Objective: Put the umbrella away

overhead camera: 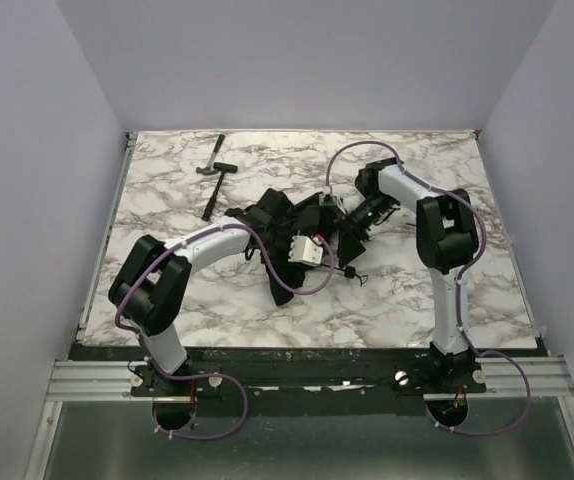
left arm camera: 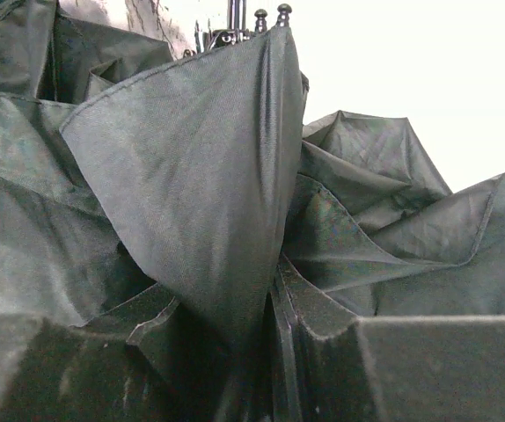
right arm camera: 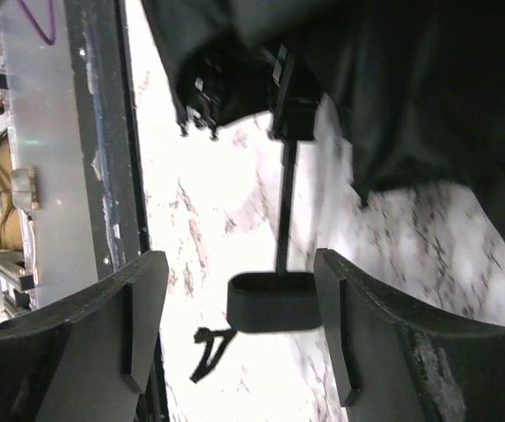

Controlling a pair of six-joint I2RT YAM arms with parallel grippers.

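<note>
The black umbrella (overhead camera: 279,222) lies half collapsed in a crumpled heap at the table's middle. My left gripper (overhead camera: 302,232) is buried in its canopy. In the left wrist view dark fabric (left arm camera: 208,176) fills the frame and a fold is pinched between my nearly closed fingers (left arm camera: 446,369); rib tips (left arm camera: 270,16) stick up at the top. My right gripper (overhead camera: 355,225) is at the heap's right side and open (right arm camera: 239,290). The small black handle (right arm camera: 274,301) on its thin shaft (right arm camera: 285,211) sits between the fingers (right arm camera: 138,334), untouched, with the wrist strap (right arm camera: 208,350) hanging beside it.
A small black-handled hammer (overhead camera: 214,172) lies at the back left of the marble table (overhead camera: 417,300). The metal rail of the near edge (right arm camera: 68,158) shows in the right wrist view. White walls close in the table on three sides.
</note>
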